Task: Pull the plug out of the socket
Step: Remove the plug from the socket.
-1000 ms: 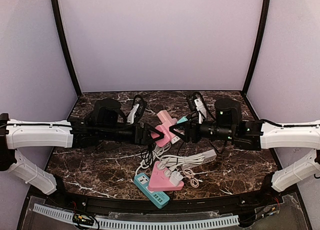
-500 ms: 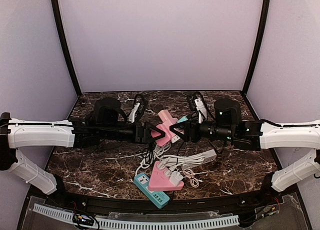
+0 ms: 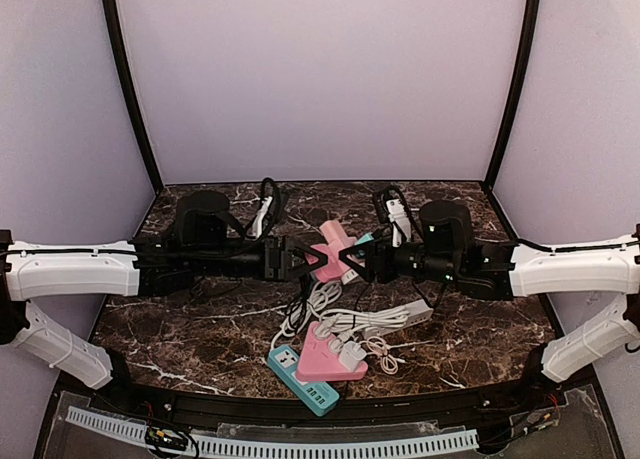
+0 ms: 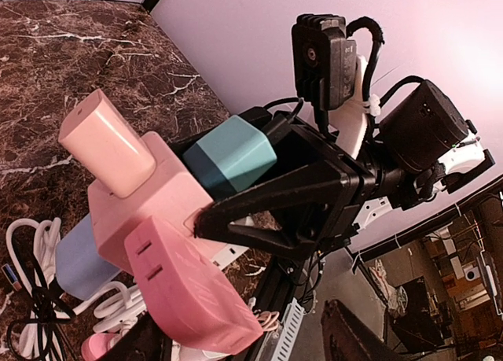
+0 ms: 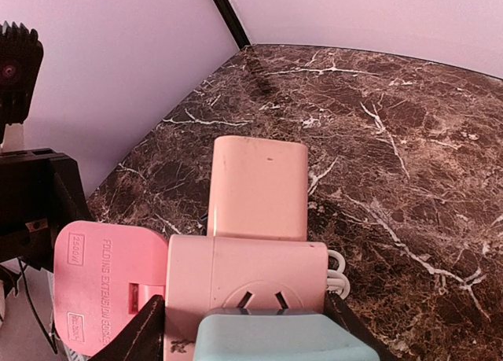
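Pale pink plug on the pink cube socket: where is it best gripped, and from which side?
Likely across its broad flat faces, coming from its free end: the pale pink plug stands out of the cube socket unobstructed.

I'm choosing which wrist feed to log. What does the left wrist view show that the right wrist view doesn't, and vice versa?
Only the left wrist view: the right arm's wrist camera and coiled white cables on the marble table.
Only the right wrist view: the socket slots on the pink adapter, the printed label on the dark pink plug, and the left arm's camera at the left edge.
Both: the pink adapter carrying the pale pink plug, teal plug and dark pink plug, over the marble table.
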You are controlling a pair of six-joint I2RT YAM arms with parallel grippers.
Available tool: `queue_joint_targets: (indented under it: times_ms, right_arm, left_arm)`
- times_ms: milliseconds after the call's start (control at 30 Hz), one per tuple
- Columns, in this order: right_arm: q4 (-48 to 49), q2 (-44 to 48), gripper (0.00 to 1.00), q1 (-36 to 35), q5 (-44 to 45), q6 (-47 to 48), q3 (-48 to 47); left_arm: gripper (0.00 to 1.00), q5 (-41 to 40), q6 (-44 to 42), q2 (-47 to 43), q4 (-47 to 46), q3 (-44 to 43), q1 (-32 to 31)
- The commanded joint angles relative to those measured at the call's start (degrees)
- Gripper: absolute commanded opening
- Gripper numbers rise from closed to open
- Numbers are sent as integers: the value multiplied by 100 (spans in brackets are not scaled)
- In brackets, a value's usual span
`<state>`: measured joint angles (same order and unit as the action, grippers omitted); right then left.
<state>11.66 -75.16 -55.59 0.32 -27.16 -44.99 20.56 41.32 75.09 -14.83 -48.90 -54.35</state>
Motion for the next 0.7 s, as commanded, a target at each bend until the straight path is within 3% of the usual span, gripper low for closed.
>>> queue_joint_targets:
  times_ms: [0, 667]
  right_arm:
    - [700, -7, 0, 22, 79, -116, -216]
    - [618, 36, 0, 19, 18, -18, -344]
  left_arm:
    - [64, 35, -7, -47, -135, 8, -40]
    - [59, -207, 48, 432, 87, -152, -35]
